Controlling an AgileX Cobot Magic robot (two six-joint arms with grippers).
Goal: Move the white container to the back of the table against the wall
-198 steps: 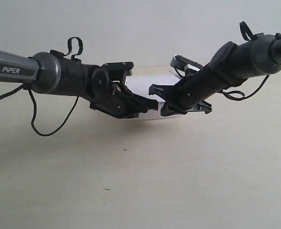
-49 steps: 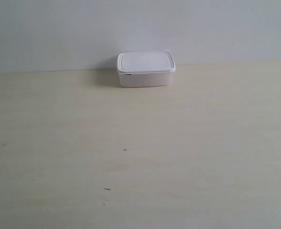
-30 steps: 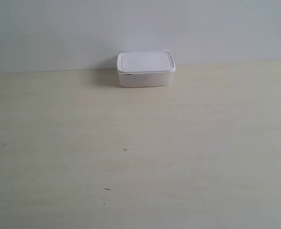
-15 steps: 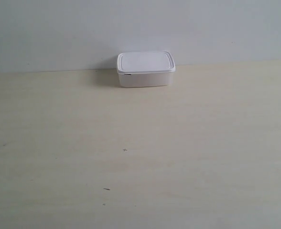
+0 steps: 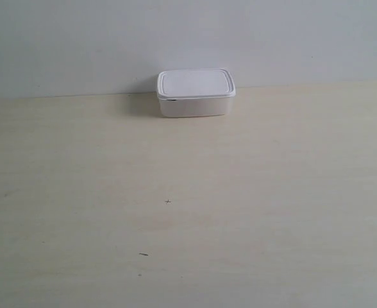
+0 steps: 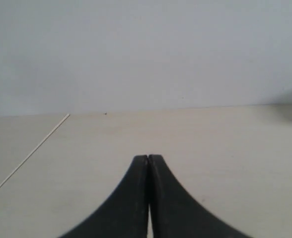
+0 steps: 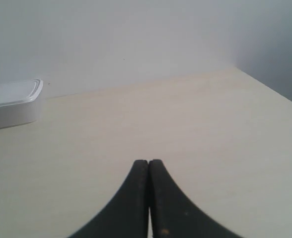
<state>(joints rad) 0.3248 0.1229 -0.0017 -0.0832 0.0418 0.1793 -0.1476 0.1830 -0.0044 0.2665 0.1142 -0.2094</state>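
White plastic, lid snapped on: the single white container [image 5: 195, 93] sits at the far edge of the table [image 5: 240, 212], apparently touching the wall [image 5: 188, 38], so the move looks finished and nothing seems left to do. One left gripper [image 6: 148, 158] and one right gripper [image 7: 148, 162] hang clear of it, each pressed closed and empty.

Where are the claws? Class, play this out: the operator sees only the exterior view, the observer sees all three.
Observer: The left claw is shut and empty, only table ahead.
Operator: And the right?
Observer: The right claw is shut too, holding nothing.
Operator: Does a wrist view show the white container?
Observer: Only the right one; it sits apart from that claw, by the wall.
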